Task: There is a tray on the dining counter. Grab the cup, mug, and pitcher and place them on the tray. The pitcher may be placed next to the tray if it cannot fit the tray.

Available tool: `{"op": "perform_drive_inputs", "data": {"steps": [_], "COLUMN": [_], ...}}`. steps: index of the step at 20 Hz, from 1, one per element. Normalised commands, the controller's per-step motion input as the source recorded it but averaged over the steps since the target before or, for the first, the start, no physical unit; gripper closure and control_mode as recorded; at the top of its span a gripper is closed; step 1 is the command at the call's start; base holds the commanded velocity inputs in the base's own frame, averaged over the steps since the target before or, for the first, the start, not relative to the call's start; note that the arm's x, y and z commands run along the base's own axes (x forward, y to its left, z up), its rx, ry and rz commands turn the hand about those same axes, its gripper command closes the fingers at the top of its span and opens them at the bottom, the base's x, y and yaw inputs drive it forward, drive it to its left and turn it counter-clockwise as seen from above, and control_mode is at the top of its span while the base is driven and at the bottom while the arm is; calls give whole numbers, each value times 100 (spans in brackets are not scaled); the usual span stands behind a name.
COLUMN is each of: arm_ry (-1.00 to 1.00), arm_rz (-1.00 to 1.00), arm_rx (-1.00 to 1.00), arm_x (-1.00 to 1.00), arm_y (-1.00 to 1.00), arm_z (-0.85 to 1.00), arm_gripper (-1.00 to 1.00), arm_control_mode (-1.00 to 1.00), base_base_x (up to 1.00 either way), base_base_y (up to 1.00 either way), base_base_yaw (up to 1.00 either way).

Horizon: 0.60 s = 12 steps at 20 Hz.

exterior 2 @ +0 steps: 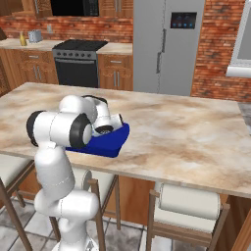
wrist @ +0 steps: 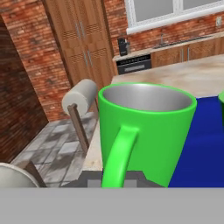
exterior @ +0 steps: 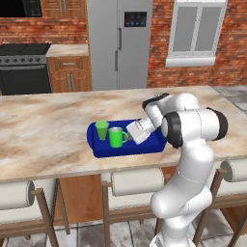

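The deep-blue tray [exterior: 152,143] lies on the dining counter [exterior: 48,130]. On its left part stands the green handleless cup [exterior: 102,129]. Just right of it the green mug [exterior: 116,137] is upright over the tray, its loop handle pointing at my gripper [exterior: 131,135]. In the hand view the mug [wrist: 148,127] looms close and its handle runs down between my fingertips, so the gripper [wrist: 113,178] is shut on the handle. I cannot tell whether the mug's base rests on the tray [wrist: 205,148]. The yellow pitcher [exterior 2: 22,38] stands far off on the back kitchen counter.
A grey toaster [exterior 2: 34,36] sits beside the pitcher. Padded stools [exterior: 137,181] line the near side of the dining counter. The stove [exterior 2: 78,63] and fridge [exterior 2: 164,44] stand along the back wall.
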Motion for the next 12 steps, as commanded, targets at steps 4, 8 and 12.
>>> {"op": "perform_drive_inputs", "data": {"steps": [4,8,12], "arm_ry": [0,0,0], "arm_rz": [0,0,0], "arm_rx": [0,0,0], "arm_x": [21,24,20], "arm_y": [13,7,2], "arm_z": [-16,-5,-2], "arm_gripper": [100,100,100], "arm_control_mode": [-100,-100,-100], "base_base_x": [0,0,0], "base_base_y": [0,0,0], "base_base_yaw": [0,0,0]}}
